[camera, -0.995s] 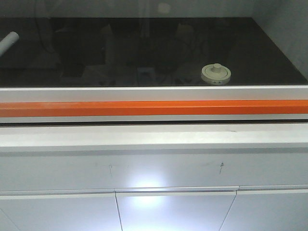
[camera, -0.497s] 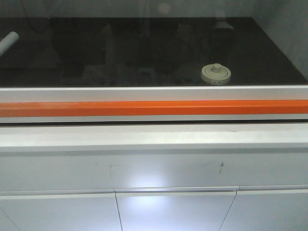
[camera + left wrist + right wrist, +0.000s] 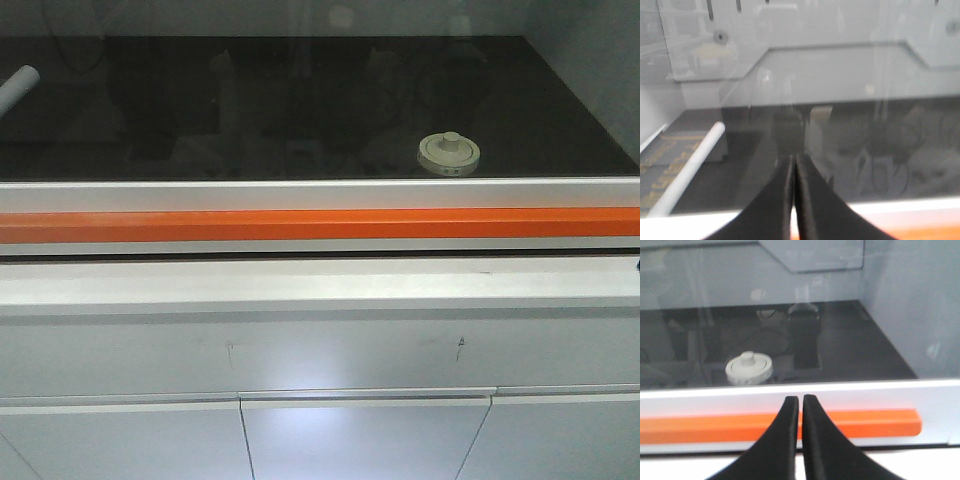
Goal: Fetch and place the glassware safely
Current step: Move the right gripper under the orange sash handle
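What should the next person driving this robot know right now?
Left pincer: shut, empty, pointing into the cabinet, with the white tube off to its left.
Right pincer: shut, empty, aimed just right of the round cream device.
Round cream device: low, with a knob on top, on the black worktop, behind the orange strip, right of centre.
Done: nothing gripped yet.
Left: reflections suggest a glass pane in front, so check that first. Then open a pincer, lift the glassware and place it safely.
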Robot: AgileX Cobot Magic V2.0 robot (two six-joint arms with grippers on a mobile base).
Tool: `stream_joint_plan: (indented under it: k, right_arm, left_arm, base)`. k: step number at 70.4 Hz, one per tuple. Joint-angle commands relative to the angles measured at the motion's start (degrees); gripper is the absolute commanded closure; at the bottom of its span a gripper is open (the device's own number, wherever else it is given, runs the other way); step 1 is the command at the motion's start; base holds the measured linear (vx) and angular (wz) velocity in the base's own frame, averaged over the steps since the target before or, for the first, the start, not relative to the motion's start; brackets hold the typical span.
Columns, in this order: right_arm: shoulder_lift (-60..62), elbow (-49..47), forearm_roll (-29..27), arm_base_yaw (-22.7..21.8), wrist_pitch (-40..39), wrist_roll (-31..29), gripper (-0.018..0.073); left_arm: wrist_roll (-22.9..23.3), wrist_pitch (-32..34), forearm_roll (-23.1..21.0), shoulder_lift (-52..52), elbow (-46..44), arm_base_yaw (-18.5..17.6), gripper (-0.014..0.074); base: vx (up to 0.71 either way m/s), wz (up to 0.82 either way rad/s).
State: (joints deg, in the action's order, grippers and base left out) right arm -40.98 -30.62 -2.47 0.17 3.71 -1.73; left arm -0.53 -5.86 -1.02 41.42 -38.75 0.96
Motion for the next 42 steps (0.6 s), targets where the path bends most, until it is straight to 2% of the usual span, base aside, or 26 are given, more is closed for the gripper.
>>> stream_joint_plan:
  k: [1, 12, 22, 29, 42]
  right_arm:
    - [0.0, 2.9, 0.0, 1.7, -10.1, -0.8, 0.0563]
    - [-0.8, 11.9, 0.4, 2.9, -25.3, -3.4, 0.0563]
    - [-4.4, 16.1, 0.6, 2.9, -32.1, -3.4, 0.0560]
    - [-8.6, 16.3, 2.0, 2.9, -34.5, -3.4, 0.0560]
    - [-16.7, 16.3, 3.2, 2.9, -43.1, -3.3, 0.0560]
  left_arm:
    - [-1.4, 7.1, -0.2, 0.0, 2.6, -0.3, 0.0603]
    - [-1.4, 17.4, -0.4, 0.0, 11.9, -0.3, 0.0603]
    - [-1.4, 27.6, -0.4, 0.0, 20.3, -0.3, 0.0603]
    - [-1.3, 30.4, -0.4, 0.0, 23.0, -0.3, 0.0603]
    - [-1.3, 30.9, -0.4, 0.0, 23.4, -0.3, 0.0603]
  base:
    - [0.00, 0.00]
    - [0.00, 0.00]
    - [0.00, 0.00]
    - [0.00, 0.00]
    - [0.00, 0.00]
